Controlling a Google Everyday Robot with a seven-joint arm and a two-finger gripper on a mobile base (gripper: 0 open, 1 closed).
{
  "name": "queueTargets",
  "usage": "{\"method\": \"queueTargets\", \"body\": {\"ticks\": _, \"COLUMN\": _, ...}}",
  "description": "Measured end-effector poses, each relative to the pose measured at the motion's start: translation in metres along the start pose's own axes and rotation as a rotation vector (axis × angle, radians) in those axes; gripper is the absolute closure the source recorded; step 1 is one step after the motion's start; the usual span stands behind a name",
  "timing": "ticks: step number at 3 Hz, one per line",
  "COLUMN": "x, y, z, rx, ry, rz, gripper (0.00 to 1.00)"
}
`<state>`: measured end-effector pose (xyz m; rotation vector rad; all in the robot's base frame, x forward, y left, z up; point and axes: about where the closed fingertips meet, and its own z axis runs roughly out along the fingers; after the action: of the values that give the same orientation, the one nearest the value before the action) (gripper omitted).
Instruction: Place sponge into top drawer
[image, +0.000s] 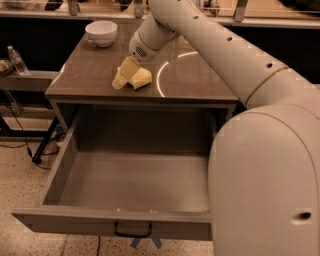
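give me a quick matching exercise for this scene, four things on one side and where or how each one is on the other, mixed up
Things:
1. sponge
2. bowl
3. drawer
4. pincer

Places or states:
a. pulled open below the tabletop
b. at a back corner of the tabletop
c. lying near the front edge of the tabletop
d. down at the tabletop, just beside the sponge

Pairs: 1-c, 2-b, 3-a, 4-d
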<state>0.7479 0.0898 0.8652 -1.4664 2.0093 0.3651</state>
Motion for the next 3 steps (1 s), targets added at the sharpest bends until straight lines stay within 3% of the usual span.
{"method": "queueTargets", "body": {"ticks": 1, "x": 0.009, "y": -0.008, "z": 0.009, "rx": 0.0, "ry": -0.005, "rz": 0.035, "gripper": 0.15}}
{"method": "queueTargets", "body": {"ticks": 3, "x": 0.038, "y": -0.013, "z": 0.002, "rx": 0.005, "ry": 0.03, "rz": 0.064, "gripper": 0.62}}
